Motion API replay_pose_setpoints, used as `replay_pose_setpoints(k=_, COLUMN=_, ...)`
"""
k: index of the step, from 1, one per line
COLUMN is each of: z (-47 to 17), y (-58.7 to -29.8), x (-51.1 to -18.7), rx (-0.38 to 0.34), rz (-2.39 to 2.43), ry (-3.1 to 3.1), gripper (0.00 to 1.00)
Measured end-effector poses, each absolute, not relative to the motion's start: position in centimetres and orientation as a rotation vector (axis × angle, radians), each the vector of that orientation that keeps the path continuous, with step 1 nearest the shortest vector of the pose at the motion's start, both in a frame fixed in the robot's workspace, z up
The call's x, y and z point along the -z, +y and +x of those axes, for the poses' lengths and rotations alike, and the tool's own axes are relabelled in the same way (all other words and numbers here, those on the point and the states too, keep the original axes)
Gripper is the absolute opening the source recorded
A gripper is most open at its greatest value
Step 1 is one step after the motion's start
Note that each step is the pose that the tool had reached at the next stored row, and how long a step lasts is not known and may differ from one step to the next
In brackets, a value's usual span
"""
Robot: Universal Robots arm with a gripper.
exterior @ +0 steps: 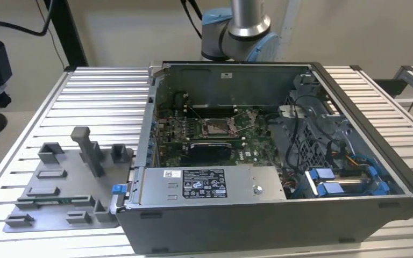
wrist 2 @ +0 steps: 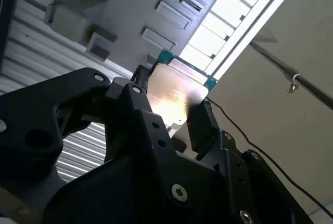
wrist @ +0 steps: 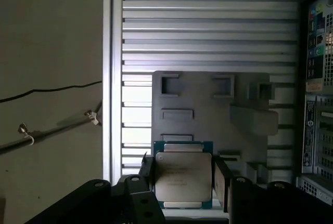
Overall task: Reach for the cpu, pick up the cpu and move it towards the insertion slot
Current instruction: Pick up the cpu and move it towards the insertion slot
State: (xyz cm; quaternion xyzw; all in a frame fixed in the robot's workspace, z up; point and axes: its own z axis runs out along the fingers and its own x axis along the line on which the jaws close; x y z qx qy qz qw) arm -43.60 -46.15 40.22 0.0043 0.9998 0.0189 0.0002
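The gripper (wrist: 184, 173) is clenched on two opposite edges of the cpu (wrist: 183, 180), the grey fixture plate (wrist: 208, 109) beyond it, seemingly a sound hold for a light, stiff, slippery chip with likely delicate contacts, while the insertion slot (exterior: 217, 126) lies mid-frame in the exterior view.

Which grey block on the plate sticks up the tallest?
The slim grey post, standing between two low blocks. It rises well above them, and every other block on the plate is short and squat.
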Motion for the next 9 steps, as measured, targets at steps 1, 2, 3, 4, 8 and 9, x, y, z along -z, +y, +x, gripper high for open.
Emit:
replay_pose_setpoints(k=1, z=-43.60, y=-46.15, x=-40.24, rx=-0.060, rz=0.013, ry=3.141, gripper=0.00)
replay_pose_setpoints(k=2, z=-43.60, y=-46.15, x=-40.26, rx=-0.060, rz=0.013, ry=3.141, gripper=0.00)
replay_pose_setpoints(k=3, z=-43.60, y=-46.15, x=-40.29, rx=-0.059, rz=0.014, ry=3.141, gripper=0.00)
replay_pose_setpoints(k=4, z=-43.60, y=-46.15, x=-40.31, rx=-0.059, rz=0.014, ry=3.141, gripper=0.00)
replay_pose_setpoints(k=8, z=-43.52, y=-46.14, x=-40.35, rx=-0.059, rz=0.014, ry=3.141, gripper=0.00)
replay_pose_setpoints(k=9, z=-43.43, y=-46.14, x=-40.34, rx=-0.059, rz=0.013, ry=3.141, gripper=0.00)
